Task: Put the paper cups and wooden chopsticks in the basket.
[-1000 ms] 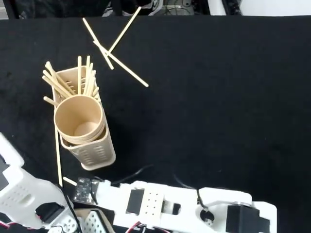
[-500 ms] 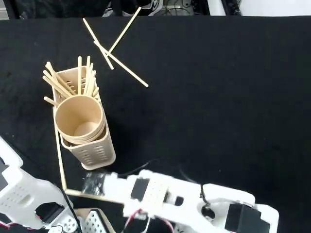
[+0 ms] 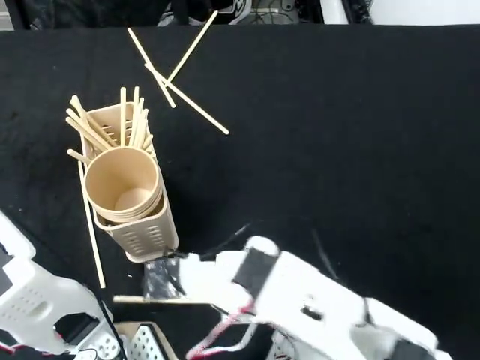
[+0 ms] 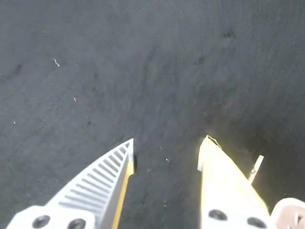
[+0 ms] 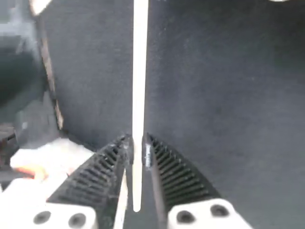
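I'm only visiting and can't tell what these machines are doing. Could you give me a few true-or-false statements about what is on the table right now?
1. The right tool is shut on a chopstick. True.
2. The left tool grips a paper cup. False: it is open above the black table and holds nothing.
3. Paper cups sit inside the basket. True.
4. Every chopstick is in the basket. False: three loose chopsticks lie crossed on the table beyond the basket, and another chopstick lies beside the basket.
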